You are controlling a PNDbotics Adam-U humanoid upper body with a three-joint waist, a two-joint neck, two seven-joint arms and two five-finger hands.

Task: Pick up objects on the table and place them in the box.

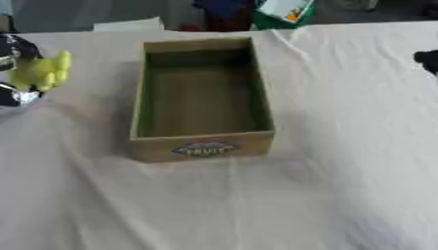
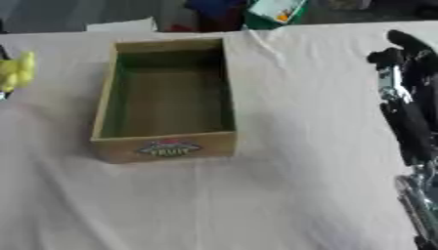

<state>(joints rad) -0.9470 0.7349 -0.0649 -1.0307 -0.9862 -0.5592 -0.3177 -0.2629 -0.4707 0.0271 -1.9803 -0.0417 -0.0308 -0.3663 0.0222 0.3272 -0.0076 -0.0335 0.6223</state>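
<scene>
Left eye view: at the left edge, left hand [image 1: 12, 73], black with silver parts, apparently wrapped around a yellow-green object [image 1: 41, 72], dark fingers above and below it, though blurred enough that the grasp can only be called probable. Held beside the box [image 1: 202, 141], off its left wall, over the white cloth [image 1: 256, 205] and apart from the cardboard. Box open, green-lined, upright in the middle of the table, a fruit label [image 1: 205, 149] on its near wall. At the right edge, only a dark tip of the right hand. Right eye view: right hand [image 2: 409, 88] along the right side, fingers stretched out and relaxed, holding nothing, well apart from the box. Yellow-green object cut by the left edge.
</scene>
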